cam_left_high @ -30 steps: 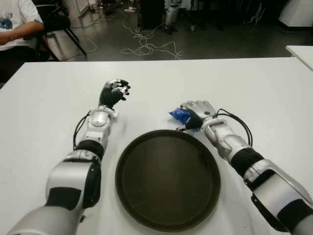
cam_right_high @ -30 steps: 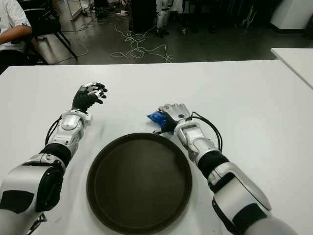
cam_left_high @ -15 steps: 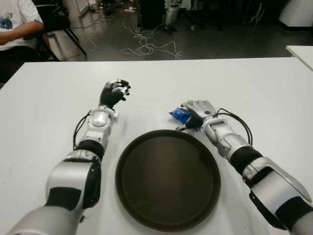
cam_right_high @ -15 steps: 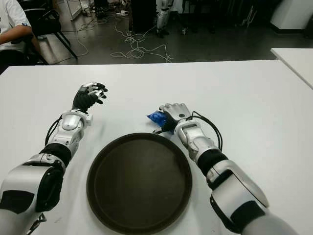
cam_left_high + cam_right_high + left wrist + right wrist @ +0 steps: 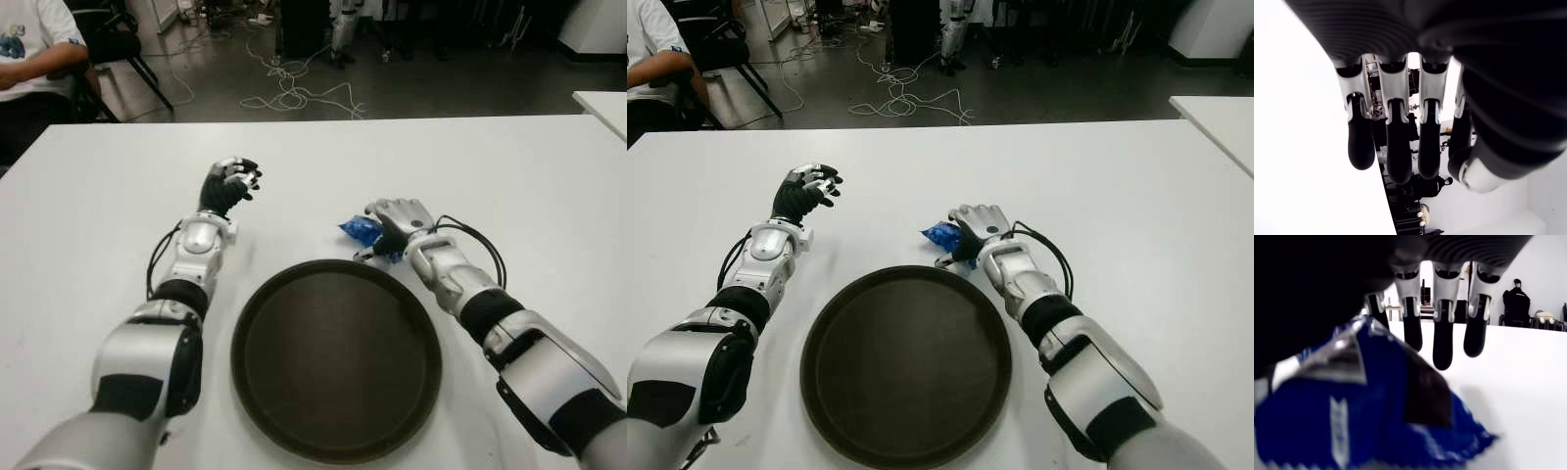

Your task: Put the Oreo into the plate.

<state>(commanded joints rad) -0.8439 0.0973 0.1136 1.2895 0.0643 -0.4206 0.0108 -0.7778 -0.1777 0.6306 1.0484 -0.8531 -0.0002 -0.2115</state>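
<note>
The Oreo is a blue packet (image 5: 357,230) lying on the white table (image 5: 509,186) just beyond the far right rim of the round dark plate (image 5: 242,333). My right hand (image 5: 394,221) is over the packet's right side. In the right wrist view the packet (image 5: 1366,406) fills the space under the palm, while the fingers (image 5: 1442,340) arch past it without touching it, so the hand is open. The plate holds nothing. My left hand (image 5: 228,186) shows left of the plate with relaxed fingers, holding nothing.
A seated person (image 5: 29,49) is past the table's far left corner beside a chair (image 5: 127,49). Loose cables (image 5: 294,93) lie on the floor beyond the far edge. Another white table's corner (image 5: 602,103) shows at the right.
The right hand has shifted very slightly over the packet. The packet, the plate and the left hand have not moved.
</note>
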